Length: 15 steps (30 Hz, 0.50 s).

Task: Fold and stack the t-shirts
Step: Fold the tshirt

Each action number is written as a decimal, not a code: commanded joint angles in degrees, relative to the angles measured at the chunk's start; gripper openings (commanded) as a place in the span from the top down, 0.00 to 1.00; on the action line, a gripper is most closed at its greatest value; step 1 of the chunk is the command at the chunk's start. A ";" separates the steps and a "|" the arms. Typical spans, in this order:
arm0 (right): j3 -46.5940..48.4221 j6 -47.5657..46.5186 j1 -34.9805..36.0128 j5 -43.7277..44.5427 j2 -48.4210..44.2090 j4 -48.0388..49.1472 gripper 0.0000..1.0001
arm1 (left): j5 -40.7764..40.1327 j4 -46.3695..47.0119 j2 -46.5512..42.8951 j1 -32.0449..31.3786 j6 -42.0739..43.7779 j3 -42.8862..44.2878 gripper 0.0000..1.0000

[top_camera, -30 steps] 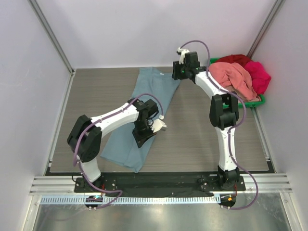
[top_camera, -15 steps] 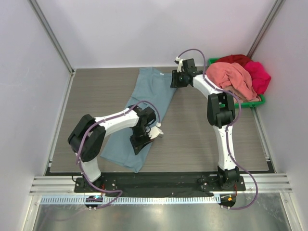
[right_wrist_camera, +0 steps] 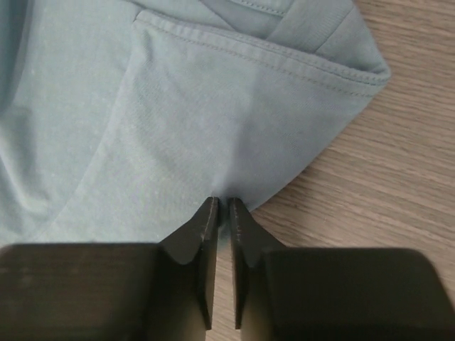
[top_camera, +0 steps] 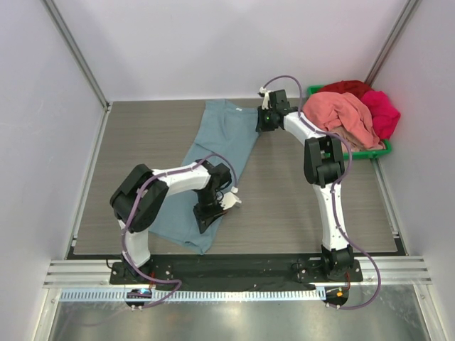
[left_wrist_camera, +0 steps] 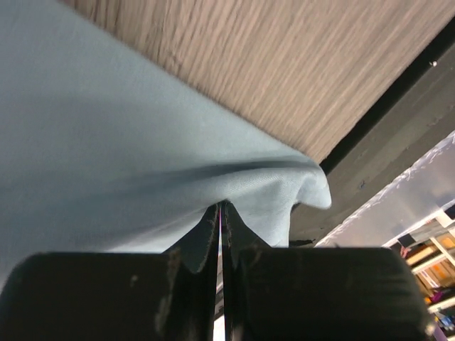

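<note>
near end: l gripper, fingers pressed together on a pinched fold of the blue-grey tee by its near-right edge; cloth bunches up into the tips. tee lies flat on the wood-grain table as a long strip, running diag from near-left to far-centre. far end: r gripper, fingers nearly together w/ a thin slit, nipping the tee's right edge just below a stitched hem. far right corner: green bin heaped w/ salmon tee on top, magenta tee right of it, red tee behind.
</note>
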 commanded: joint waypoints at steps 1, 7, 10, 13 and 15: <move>1.99 -0.84 -0.04 2.64 2.27 -0.28 0.89 | 2.66 1.42 2.55 -1.01 0.20 0.69 0.98; 8.57 -2.77 -0.04 5.01 6.13 -0.02 0.96 | 4.95 2.57 7.47 -5.23 -0.76 5.26 0.98; 12.88 -3.30 -0.04 5.98 8.33 0.94 0.96 | 6.27 2.30 9.58 -6.72 -1.46 8.95 0.98; 16.40 -3.39 0.05 7.04 10.35 2.87 0.96 | 7.41 2.30 11.25 -7.86 -2.26 12.38 0.98; 18.95 -3.57 0.05 7.48 11.23 4.28 0.96 | 7.68 2.22 12.91 -8.39 -2.52 15.35 0.98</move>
